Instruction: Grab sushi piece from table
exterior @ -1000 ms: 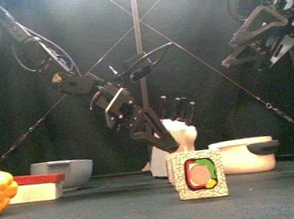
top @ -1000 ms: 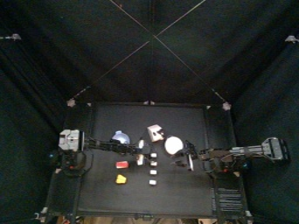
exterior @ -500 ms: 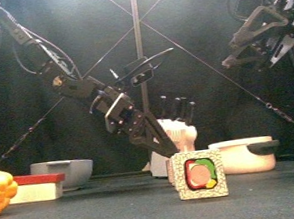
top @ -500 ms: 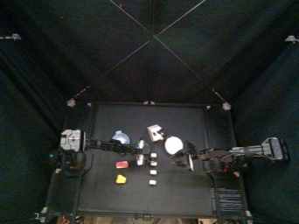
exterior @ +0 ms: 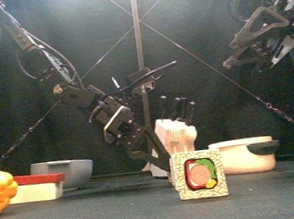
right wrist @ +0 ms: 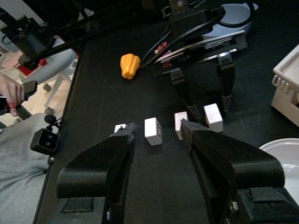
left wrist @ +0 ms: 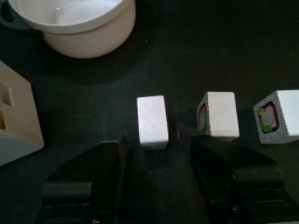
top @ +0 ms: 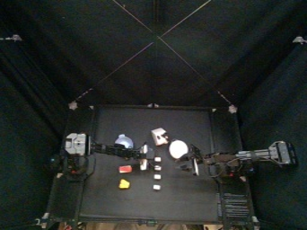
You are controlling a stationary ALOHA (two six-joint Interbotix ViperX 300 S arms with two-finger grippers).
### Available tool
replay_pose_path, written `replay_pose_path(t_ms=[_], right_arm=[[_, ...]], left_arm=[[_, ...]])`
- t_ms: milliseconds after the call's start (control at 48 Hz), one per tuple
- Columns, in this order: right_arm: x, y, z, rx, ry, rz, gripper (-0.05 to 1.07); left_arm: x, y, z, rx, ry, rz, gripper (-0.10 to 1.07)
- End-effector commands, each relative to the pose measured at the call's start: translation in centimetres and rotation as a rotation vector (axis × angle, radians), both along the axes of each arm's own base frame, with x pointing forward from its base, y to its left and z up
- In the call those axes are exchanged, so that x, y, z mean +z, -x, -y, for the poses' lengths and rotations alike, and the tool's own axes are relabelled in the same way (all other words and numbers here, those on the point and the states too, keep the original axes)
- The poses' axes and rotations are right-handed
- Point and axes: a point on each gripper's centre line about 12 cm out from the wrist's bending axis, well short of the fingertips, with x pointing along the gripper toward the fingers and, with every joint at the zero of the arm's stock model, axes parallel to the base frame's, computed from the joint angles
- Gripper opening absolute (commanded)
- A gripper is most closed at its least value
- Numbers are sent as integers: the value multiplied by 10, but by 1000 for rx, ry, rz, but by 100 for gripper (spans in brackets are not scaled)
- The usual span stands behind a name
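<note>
On the table (top: 108,202), mid-row, stand at least four sushi pieces; the left gripper (left wrist: 159,149) hangs wide open just over the nearest sushi (left wrist: 152,120), jaws either side of it; the right gripper (right wrist: 166,140) is open too, raised on the right; we judge the piece light, stiff and smooth-sided, best pinched across its flat printed faces; no writing shows.

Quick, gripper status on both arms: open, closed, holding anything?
Left gripper: open, empty, jaws either side of a white sushi piece on the table.
Right gripper: open, empty, raised above the table.
</note>
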Motion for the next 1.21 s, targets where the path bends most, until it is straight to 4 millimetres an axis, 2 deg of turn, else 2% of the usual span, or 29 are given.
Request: replay_pose_path(t_ms=[0, 271, 500, 646, 833, 1188], right_arm=[[3, -3, 0, 2, -6, 13, 81], [3, -4, 0, 3, -3, 10, 81], [3, -4, 0, 2, -5, 8, 81], [1, -3, 0, 2, -6, 5, 81], [-1, -2, 0, 0, -12, -2, 81], [-1, -2, -1, 0, -15, -4, 81]], left_arm=[[9, -4, 0, -3, -4, 27, 86], [8, -3, 1, -7, -6, 24, 82], [9, -4, 0, -7, -6, 27, 60], [14, -3, 1, -5, -7, 36, 51], [29, -2, 2, -6, -8, 68, 50], [40, 5, 2, 0, -5, 86, 50]])
